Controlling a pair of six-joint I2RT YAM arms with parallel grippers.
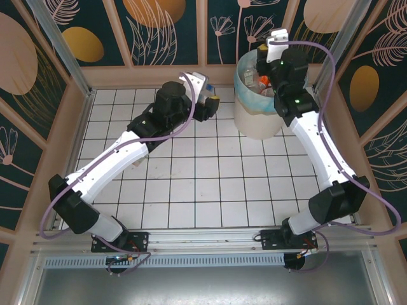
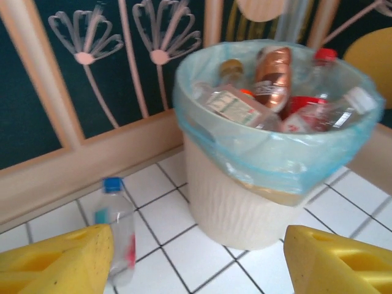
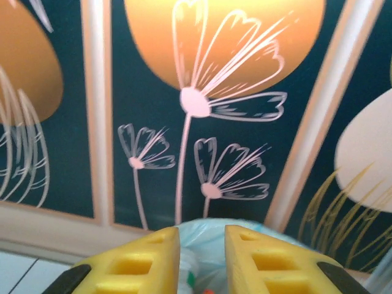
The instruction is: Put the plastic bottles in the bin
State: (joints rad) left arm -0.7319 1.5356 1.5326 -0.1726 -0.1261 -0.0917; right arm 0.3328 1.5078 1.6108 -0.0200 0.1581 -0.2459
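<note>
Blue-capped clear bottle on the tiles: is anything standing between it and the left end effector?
Nothing visible does. The clear plastic bottle with the blue cap stands on white tiles just past one fingertip of the open left end effector.

White bin [image 1: 254,121] at far right, bottles [image 1: 259,81] inside, right arm [image 1: 315,136] above it, left arm [image 1: 127,152] nearby

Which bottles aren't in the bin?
The clear blue-capped bottle, standing on the tiles left of the bin. Another clear bottle lies on the tiles under the left arm; the others all sit inside the bag-lined bin.
</note>
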